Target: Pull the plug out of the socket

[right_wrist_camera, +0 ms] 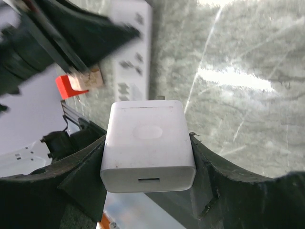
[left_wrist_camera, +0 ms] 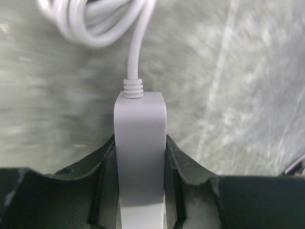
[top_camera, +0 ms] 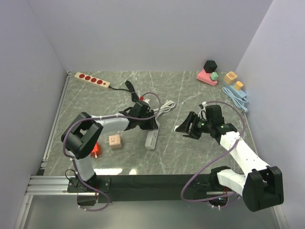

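I have the grey-green marbled worktop (top_camera: 181, 90) in view, with the long white plastic power strip (top_camera: 151, 139) lying near its middle, a little toward the near edge. My left hand (top_camera: 151, 128) is closed tight on the strip's cord end, a finger pressed against each side. The white cable (top_camera: 164, 107) coils off toward the far edge. My right hand (top_camera: 185, 129), right of centre and apart from the strip, is clamped around the white square plug (right_wrist_camera: 147, 152), which is out of the socket and held above the worktop.
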Robot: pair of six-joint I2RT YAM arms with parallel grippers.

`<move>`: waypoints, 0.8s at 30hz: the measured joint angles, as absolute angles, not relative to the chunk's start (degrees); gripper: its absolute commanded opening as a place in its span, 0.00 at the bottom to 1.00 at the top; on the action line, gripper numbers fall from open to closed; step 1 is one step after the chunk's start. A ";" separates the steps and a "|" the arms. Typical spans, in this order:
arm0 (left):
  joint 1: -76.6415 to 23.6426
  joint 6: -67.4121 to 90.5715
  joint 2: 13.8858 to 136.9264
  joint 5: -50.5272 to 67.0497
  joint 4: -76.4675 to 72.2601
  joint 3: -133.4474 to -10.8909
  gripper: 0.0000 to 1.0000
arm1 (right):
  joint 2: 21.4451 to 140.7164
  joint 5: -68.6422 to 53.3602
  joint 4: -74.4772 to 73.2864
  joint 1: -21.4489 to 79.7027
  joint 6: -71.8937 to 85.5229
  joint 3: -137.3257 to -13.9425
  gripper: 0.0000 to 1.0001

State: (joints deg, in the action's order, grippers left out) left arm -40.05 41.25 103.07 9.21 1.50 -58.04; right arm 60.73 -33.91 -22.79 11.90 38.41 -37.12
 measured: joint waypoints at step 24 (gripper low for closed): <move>9.37 46.09 135.26 21.23 11.64 -109.91 0.81 | 69.14 -35.18 -24.03 11.73 36.10 -42.78 0.00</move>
